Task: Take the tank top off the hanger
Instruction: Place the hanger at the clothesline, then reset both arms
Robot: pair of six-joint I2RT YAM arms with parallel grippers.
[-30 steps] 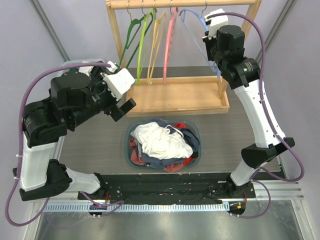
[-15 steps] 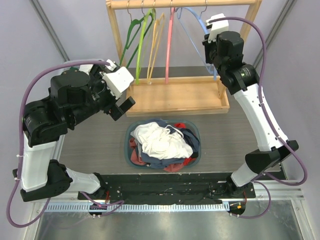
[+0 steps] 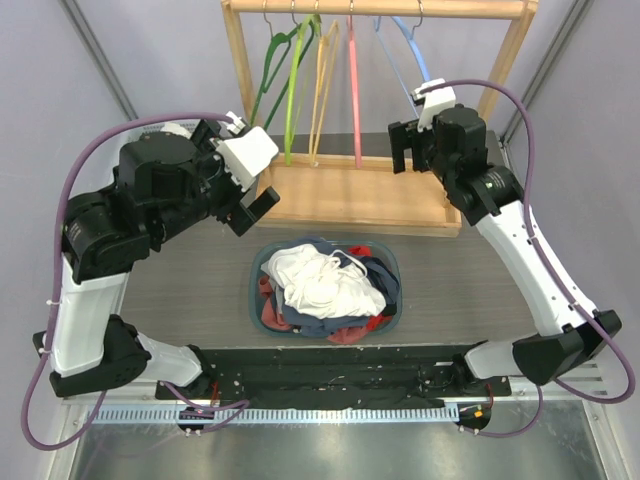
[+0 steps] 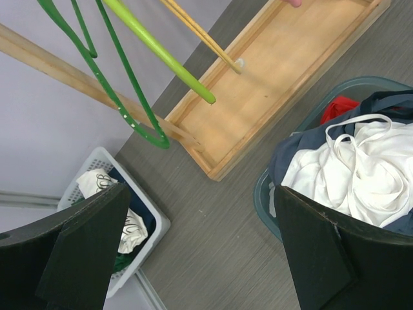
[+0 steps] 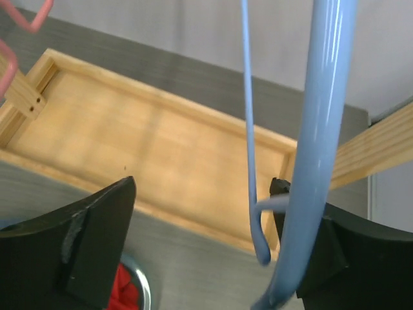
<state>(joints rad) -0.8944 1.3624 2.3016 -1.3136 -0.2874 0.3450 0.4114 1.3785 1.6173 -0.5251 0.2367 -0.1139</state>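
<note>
Near right end of rack (image 3: 375, 8), just spread right gripper (image 5: 203, 244) off bare blue hanger (image 5: 311, 129); left gripper (image 4: 193, 252) wide too; removal apparently done.

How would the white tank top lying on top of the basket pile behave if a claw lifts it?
The white tank top lies crumpled with loose strap loops, so it is probably floppy and would hang down and unfold. It looks thin, so likely light. Its straps rest over the navy garment, so that might get dragged along.
</note>
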